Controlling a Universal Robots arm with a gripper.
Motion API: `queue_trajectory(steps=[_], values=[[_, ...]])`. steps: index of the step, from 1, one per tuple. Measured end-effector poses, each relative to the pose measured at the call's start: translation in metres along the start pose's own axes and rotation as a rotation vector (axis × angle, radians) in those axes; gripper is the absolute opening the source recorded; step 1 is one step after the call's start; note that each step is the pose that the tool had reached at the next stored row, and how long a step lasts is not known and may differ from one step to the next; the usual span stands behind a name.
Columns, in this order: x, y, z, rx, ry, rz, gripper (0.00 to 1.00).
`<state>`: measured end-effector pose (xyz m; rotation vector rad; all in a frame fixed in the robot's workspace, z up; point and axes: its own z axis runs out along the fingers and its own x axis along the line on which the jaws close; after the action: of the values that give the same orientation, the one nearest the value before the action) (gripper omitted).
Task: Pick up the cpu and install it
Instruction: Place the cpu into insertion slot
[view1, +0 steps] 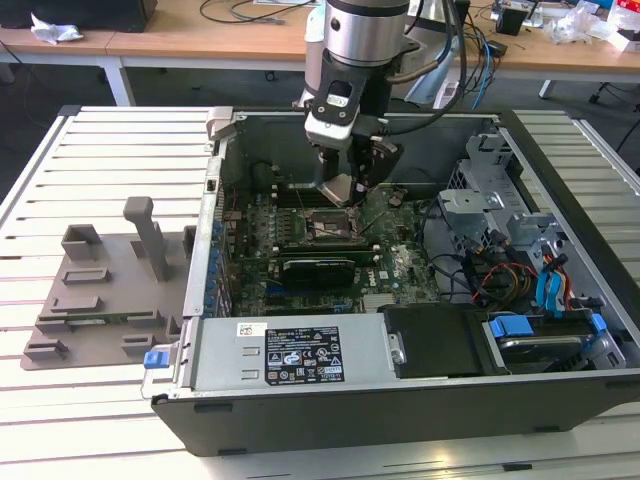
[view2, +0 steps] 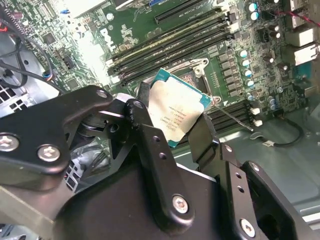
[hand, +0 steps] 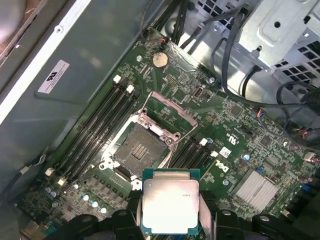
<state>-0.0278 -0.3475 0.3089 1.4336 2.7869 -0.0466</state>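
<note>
While the arm (view1: 365, 40) hangs over the open computer case (view1: 330, 412), its jaws are clamped on the cpu (view1: 340, 187), one black finger (view2: 150, 150) against each of two opposite edges. The cpu (view2: 177, 112) shows its silvery metal top and thin green-edged border to both wrist views, and it (hand: 170, 207) sits between the jaws just beside the cpu socket (hand: 140, 147), above the board and not touching it.

In the exterior view the chip hangs tilted, directly over the socket (view1: 330, 228), with a clear gap between the two. The socket's metal load frame (hand: 170, 107) is swung open, and the contact field inside lies bare. Long black memory slots (hand: 95, 130) flank the socket on both sides of the green motherboard (hand: 225, 150). A round coin cell (hand: 159, 60) sits beyond the load frame, and a finned silver heatsink (hand: 255, 190) stands off to one side. In the second wrist view the memory slots (view2: 175, 40) run behind the held chip.

The case lies on its side on a white slatted worktop (view1: 60, 420), with a labelled power supply (view1: 300, 355) along its near wall and a drive cage (view1: 490, 190) toward the exterior view's right. A grey plastic tray with upright posts (view1: 100, 290) rests on the worktop on the exterior view's left, well apart from the jaws.
</note>
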Motion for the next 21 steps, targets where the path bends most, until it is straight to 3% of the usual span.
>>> queue_trajectory(steps=[7, 21], values=[[0.0000, 0.0000, 0.0000, 0.0012, 0.0015, 0.060, 0.55], [0.0000, 0.0000, 0.0005, 0.0047, 0.0056, 0.237, 0.55]])
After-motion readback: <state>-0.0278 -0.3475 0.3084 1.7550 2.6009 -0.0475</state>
